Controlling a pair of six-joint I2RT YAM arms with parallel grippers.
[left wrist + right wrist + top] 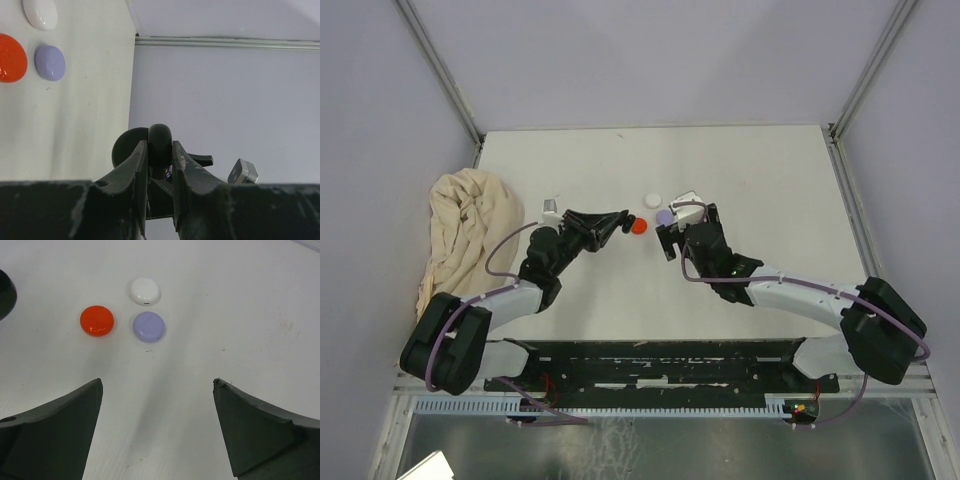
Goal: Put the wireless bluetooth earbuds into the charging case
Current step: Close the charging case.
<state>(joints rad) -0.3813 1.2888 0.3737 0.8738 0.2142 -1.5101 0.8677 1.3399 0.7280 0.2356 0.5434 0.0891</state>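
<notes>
Top view: a white table (740,170) carries a crumpled beige cloth (460,235) at its nine o'clock edge. Near the middle lie three small discs close together but apart: a white round glossy plastic disc (652,199) at twelve o'clock of the group, a red round glossy plastic disc (639,226) at eight o'clock and a lilac round glossy plastic disc (665,216) at four o'clock. The left hand (619,222) points toward three o'clock, its tip just beside the red disc. The right hand (678,225) sits just at four o'clock of the lilac disc.

Left wrist view: the left hand (159,146) is clamped narrowly on a black rounded plastic case (160,132), which stands up between its fingers. The white (40,12), red (10,57) and lilac (50,62) discs lie at ten o'clock.

Right wrist view: the right hand (157,385) is spread wide and holds nothing. Its two fingers frame bare table, and the red (97,320), white (144,291) and lilac (149,326) discs lie at twelve o'clock. The black case (4,292) shows at the ten o'clock edge.

The earbuds are too small to make out in any view.
</notes>
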